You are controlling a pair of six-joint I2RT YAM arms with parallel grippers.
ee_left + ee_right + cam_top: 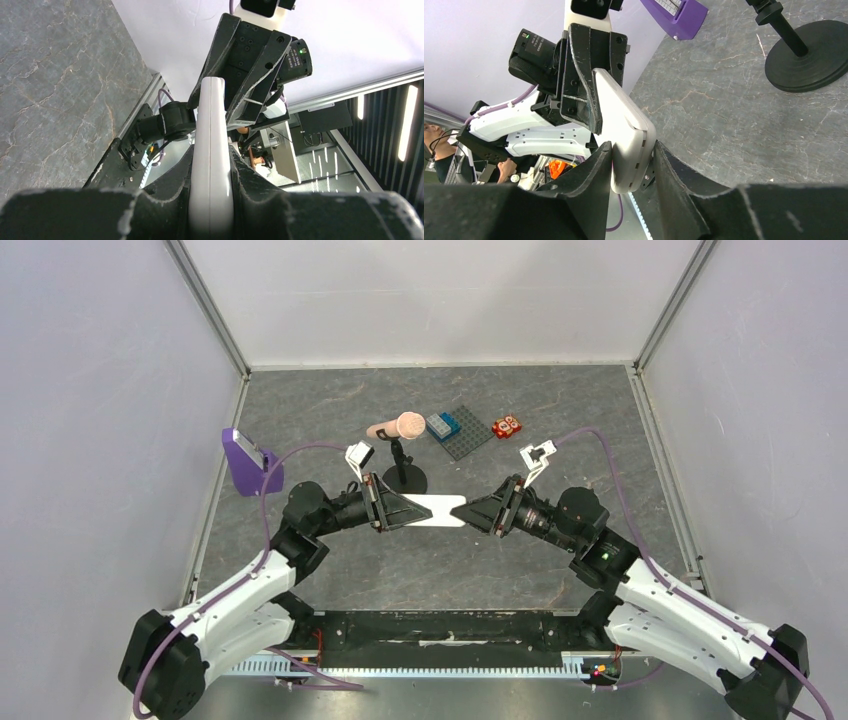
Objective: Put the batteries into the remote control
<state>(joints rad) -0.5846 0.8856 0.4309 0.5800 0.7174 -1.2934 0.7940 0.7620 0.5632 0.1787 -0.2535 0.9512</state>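
The white remote control (pixel 437 510) hangs level in the air above the middle of the table, held at both ends. My left gripper (pixel 413 510) is shut on its left end, and my right gripper (pixel 466 513) is shut on its right end. In the left wrist view the remote (pixel 211 125) runs edge-on between my fingers toward the right gripper (pixel 250 60). In the right wrist view its end (pixel 626 130) sits between my fingers, with the left gripper (pixel 584 80) behind it. The batteries are not in view.
A pink cylinder on a black stand (pixel 403 478) is just behind the remote. Further back lie a grey baseplate (pixel 468 436) with a blue brick and a red block with white dots (pixel 507 426). A purple stand (pixel 250 462) is at the left wall.
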